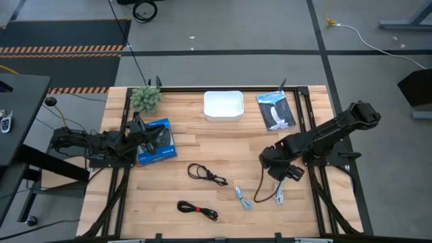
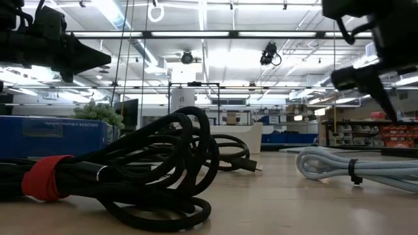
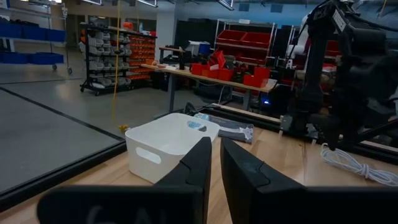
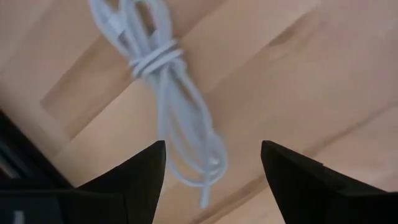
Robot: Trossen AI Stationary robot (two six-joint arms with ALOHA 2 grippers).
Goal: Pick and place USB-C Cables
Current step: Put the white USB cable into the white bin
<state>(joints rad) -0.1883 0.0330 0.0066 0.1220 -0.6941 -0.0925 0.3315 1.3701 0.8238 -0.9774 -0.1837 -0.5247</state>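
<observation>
Four coiled cables lie on the wooden table. The plain black cable (image 1: 206, 174) is at the middle, the black cable with the red tie (image 1: 197, 209) is near the front edge, the light blue cable (image 1: 243, 197) is to the right of these, and the white cable (image 1: 279, 197) is farthest right. My right gripper (image 1: 282, 177) hangs open just above the white cable (image 4: 171, 106), with one finger on each side of it and touching nothing. My left gripper (image 3: 215, 163) is shut and empty, at rest over a blue box (image 1: 156, 142) at the table's left.
A white bin (image 1: 223, 104) stands at the far middle of the table. A small plant (image 1: 145, 98) is at the far left and a dark bag (image 1: 275, 110) at the far right. The arm's own thin wiring (image 1: 262, 192) hangs beside the white cable.
</observation>
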